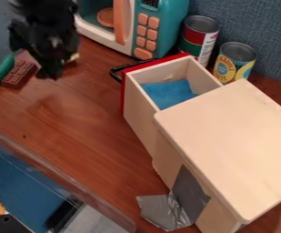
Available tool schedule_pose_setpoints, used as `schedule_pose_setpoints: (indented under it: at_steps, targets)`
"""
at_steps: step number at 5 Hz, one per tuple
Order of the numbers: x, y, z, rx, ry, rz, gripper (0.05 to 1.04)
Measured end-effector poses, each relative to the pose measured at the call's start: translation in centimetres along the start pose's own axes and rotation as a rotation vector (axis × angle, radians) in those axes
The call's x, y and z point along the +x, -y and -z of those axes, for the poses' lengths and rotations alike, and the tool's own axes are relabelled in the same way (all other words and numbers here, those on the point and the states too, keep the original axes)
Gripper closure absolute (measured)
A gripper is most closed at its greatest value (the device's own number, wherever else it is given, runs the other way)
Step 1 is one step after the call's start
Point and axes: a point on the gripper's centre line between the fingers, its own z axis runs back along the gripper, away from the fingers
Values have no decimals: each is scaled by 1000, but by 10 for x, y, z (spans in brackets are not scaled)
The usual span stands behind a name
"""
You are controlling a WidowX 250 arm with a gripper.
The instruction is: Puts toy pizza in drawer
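At the upper left, the black gripper (pixel 52 59) hangs over the wooden table, beside a brown toy bar. A small pale-yellow bit (pixel 74 57) shows at its right edge; I cannot tell whether it is the toy pizza, as the gripper hides most of that spot. The wooden drawer (pixel 143 101), with a red front and black handle, is pulled out of the pale wooden cabinet (pixel 230 143). A blue piece (pixel 168 93) lies on the drawer's floor.
A teal toy microwave (pixel 167 27) stands behind the drawer, with two cans (pixel 198 38) to its right. The brown toy bar (pixel 20 75) and a green toy (pixel 2 69) lie at left. A clear bin's rim (pixel 57 175) crosses the lower left.
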Motion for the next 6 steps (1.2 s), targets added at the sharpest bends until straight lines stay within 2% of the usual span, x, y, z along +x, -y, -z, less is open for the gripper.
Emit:
schedule_pose_setpoints:
  at_steps: [2,4,6]
  targets:
    - [10,24,10,-1,41,37,83]
    - [28,30,14,5,79,9,84]
    - [45,34,20,4,88,-6,84]
